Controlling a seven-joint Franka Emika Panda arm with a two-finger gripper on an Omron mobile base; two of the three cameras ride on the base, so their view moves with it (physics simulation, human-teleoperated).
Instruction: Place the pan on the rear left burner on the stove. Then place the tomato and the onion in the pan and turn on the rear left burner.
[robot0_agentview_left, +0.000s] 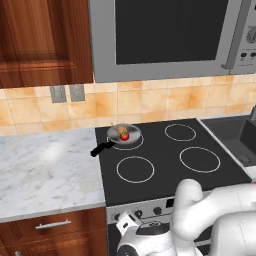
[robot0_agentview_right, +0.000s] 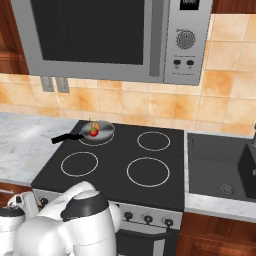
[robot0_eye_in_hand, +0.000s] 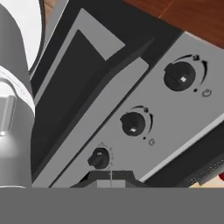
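pan upper centre on rear left burner, tomato and onion inside | tool closed, at bottom edge below knobs | risk: turning the wrong knob, lighting another burner

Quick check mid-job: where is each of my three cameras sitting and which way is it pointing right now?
Left base view: behind the arm on its left, looking forward and down at the stove; white arm at lower right.
Right base view: behind on its right, same stove, sink beside it; arm at lower left.
Hand view: on the hand, close to the stove's steel front panel and knobs; the gripper, jaws shut, sits by the lowest knob.
Both base views share the pan holding the tomato.
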